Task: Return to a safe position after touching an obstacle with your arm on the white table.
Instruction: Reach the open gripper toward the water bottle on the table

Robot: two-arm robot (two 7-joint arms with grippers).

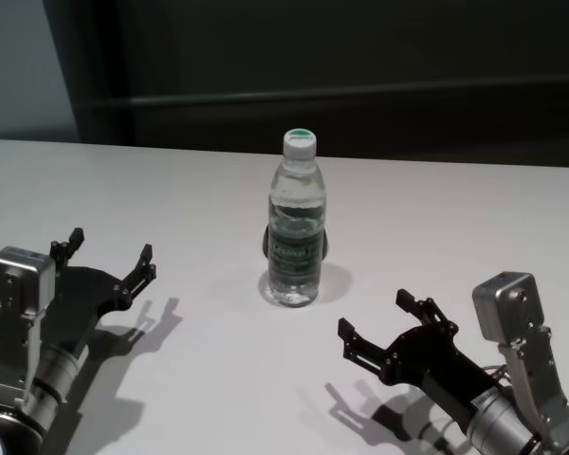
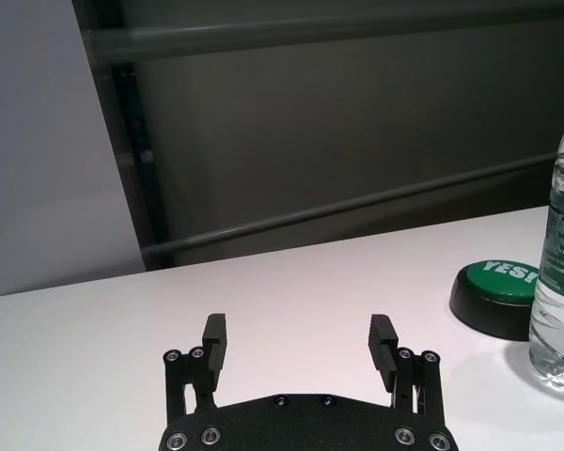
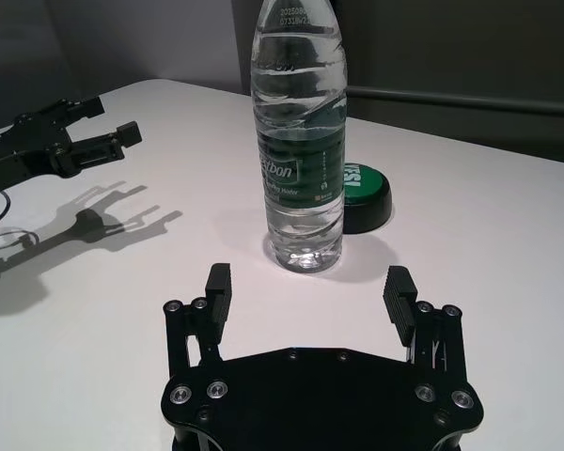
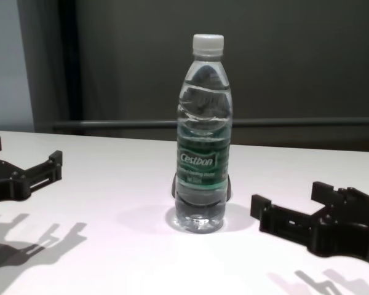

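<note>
On the left, the left gripper (image 1: 109,256) hangs low over the white surface (image 1: 474,218), fingers wide, holding nothing. Mid-surface, the bottle (image 1: 296,223) stands upright, untouched. The right gripper (image 1: 387,327) waits near it, fingers wide too. It should pull back slowly, away from the bottle.

1. Head view looks down from high, water bottle (image 1: 295,227) at frame centre.
2. Chest view sits low, close, facing the same bottle centrally.
3. Each wrist view looks forward over its own fingers; both share the bottle.
</note>
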